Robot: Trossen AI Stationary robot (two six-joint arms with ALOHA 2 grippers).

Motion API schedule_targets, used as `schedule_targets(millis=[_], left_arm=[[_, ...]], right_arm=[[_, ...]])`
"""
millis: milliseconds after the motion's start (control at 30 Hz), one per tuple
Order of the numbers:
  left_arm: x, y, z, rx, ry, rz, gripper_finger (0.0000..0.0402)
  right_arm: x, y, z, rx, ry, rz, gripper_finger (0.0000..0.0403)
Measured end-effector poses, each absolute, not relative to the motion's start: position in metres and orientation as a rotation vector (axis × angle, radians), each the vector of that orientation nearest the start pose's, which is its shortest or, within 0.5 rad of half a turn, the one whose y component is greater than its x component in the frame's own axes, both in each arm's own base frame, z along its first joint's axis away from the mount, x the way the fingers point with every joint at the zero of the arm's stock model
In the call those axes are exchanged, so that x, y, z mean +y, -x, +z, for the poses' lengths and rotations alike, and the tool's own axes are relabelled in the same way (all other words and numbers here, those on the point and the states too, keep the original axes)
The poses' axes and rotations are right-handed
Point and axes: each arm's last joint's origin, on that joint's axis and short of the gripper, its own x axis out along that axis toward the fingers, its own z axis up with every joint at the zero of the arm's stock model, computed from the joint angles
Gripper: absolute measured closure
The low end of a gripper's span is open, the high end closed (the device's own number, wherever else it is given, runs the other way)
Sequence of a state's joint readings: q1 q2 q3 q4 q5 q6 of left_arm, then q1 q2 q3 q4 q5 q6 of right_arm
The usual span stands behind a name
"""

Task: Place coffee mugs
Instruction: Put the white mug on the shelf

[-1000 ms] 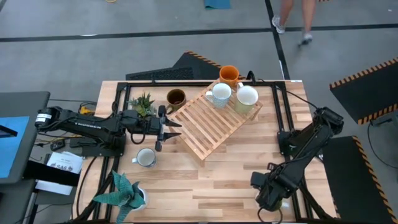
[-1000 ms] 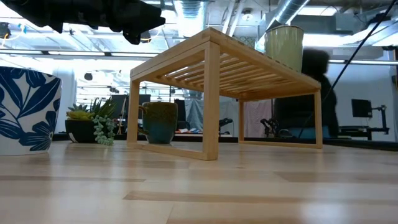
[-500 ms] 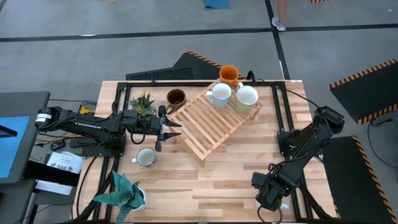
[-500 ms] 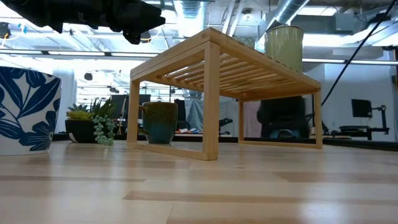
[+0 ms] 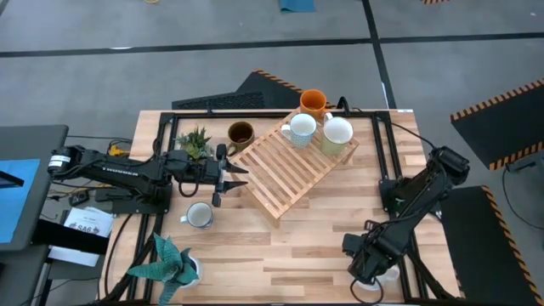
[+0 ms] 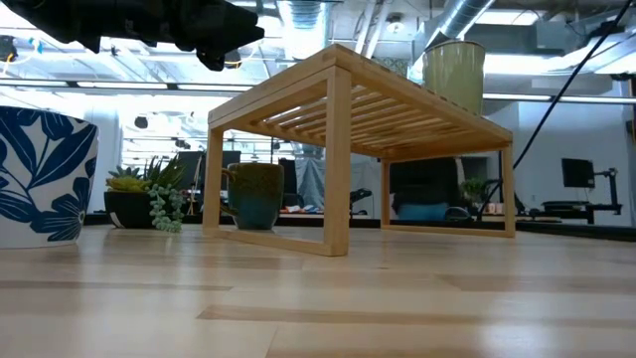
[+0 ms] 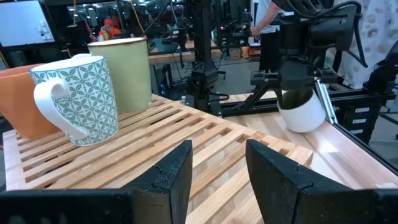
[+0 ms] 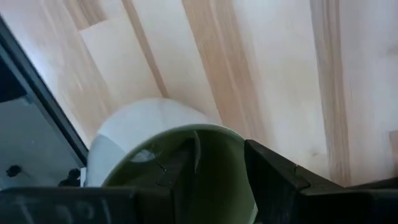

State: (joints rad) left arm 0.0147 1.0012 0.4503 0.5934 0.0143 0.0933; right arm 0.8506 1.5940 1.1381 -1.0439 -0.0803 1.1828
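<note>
Three mugs stand on the slatted wood rack at its far end: orange, white patterned and pale green. A dark brown mug stands on the table left of the rack. A white mug stands near the table's left side. My left gripper hovers open at the rack's left corner. My right gripper is open at the near right corner, over a white mug with a green inside. My right gripper comes at the green-lined white mug nearly straight down from above. One finger stands inside the mug's mouth and the other outside, with the rim's wall between them. I cannot tell whether either finger touches it.
A small succulent pot stands by the left gripper and a blue leaf-patterned pot at the near left corner. A black frame runs along the table's edges. Bare wood lies between the rack and the near edge.
My left arm has kept still; my right gripper has moved down a little. A person walking on the floor beyond the table's far edge has gone out of the high view, and the dark figure behind the rack in the low view has moved away.
</note>
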Motion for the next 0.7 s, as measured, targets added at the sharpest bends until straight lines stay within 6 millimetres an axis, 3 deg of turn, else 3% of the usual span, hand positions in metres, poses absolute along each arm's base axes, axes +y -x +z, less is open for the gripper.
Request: schedule_targets(millis=[700], left_arm=[[0.0027,-0.2144,0.2528,-0.042,-0.096,0.002,0.0264]], right_arm=[[0.2116,-0.1829,0.2191,1.601,-0.351,-0.150,0.0237]])
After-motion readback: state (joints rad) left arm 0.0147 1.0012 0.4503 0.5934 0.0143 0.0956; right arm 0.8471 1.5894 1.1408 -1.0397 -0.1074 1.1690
